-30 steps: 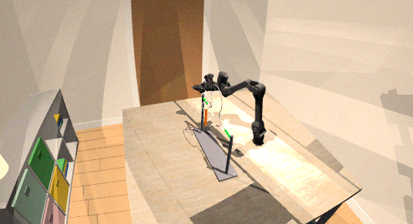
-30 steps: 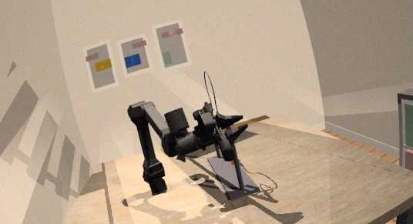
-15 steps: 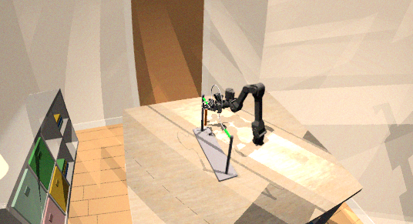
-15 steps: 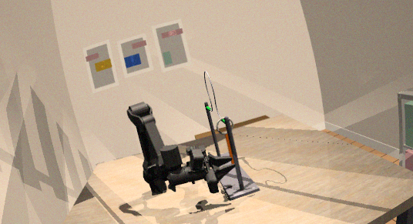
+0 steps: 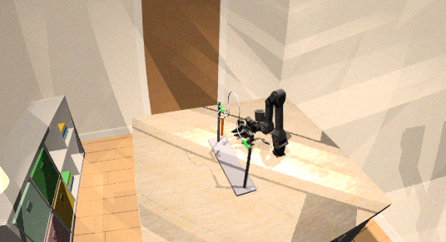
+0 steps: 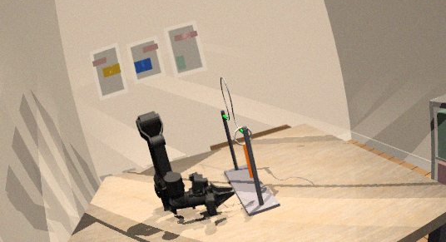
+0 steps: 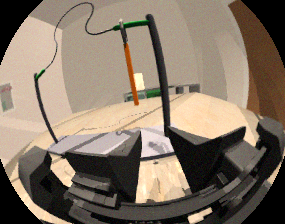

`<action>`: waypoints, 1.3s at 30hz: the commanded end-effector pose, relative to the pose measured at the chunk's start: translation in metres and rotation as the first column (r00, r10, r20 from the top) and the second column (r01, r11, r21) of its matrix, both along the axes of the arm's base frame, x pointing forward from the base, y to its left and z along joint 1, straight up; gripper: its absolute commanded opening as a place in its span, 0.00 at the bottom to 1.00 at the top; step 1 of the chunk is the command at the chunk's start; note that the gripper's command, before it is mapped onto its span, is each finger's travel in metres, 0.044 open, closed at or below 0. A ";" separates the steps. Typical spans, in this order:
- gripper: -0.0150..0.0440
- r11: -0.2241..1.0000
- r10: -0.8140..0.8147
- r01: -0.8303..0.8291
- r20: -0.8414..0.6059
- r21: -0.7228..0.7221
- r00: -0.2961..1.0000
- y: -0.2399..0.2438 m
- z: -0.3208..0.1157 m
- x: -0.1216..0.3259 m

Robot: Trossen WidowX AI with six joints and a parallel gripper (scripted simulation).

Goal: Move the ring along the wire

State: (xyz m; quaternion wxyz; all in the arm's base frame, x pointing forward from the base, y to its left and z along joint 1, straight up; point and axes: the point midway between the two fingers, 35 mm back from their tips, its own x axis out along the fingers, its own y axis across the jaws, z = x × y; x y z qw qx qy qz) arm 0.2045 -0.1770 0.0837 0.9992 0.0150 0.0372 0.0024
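The pale ring (image 5: pixel 227 113) (image 6: pixel 235 135) (image 7: pixel 123 33) hangs around the green part (image 5: pixel 221 109) (image 7: pixel 137 23) beside one post (image 5: pixel 218 130) (image 6: pixel 255 171) (image 7: pixel 158 70). Its orange handle (image 5: pixel 222 126) (image 6: pixel 248 161) (image 7: pixel 131 75) points down, free of the fingers. The other green part (image 5: pixel 245 144) (image 6: pixel 225 116) (image 7: pixel 40 74) is by the other post (image 5: pixel 247 170) (image 6: pixel 230 145) (image 7: pixel 43 110). My gripper (image 5: pixel 239 135) (image 6: pixel 232 193) (image 7: pixel 154 131) is partly open and empty, low beside the base, on the arm's side. In the wrist view the handle stands beyond and above the fingertips.
The thin grey wire (image 5: pixel 233 91) (image 6: pixel 221 77) (image 7: pixel 55 40) arches high between the green parts. In the top view it crosses in front of the gripper. The grey base plate (image 5: pixel 233 170) (image 6: pixel 239 182) (image 7: pixel 93 143) carries both posts. A shelf (image 5: pixel 66 142) stands beyond the table.
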 end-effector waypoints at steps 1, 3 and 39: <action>0.53 0.999 0.012 -0.012 -0.010 -0.037 1.000 0.022 -0.009 -0.009; 0.53 0.999 0.013 -0.013 -0.010 -0.040 1.000 0.023 -0.009 -0.010; 0.53 0.999 0.013 -0.013 -0.008 -0.043 1.000 0.017 0.037 0.058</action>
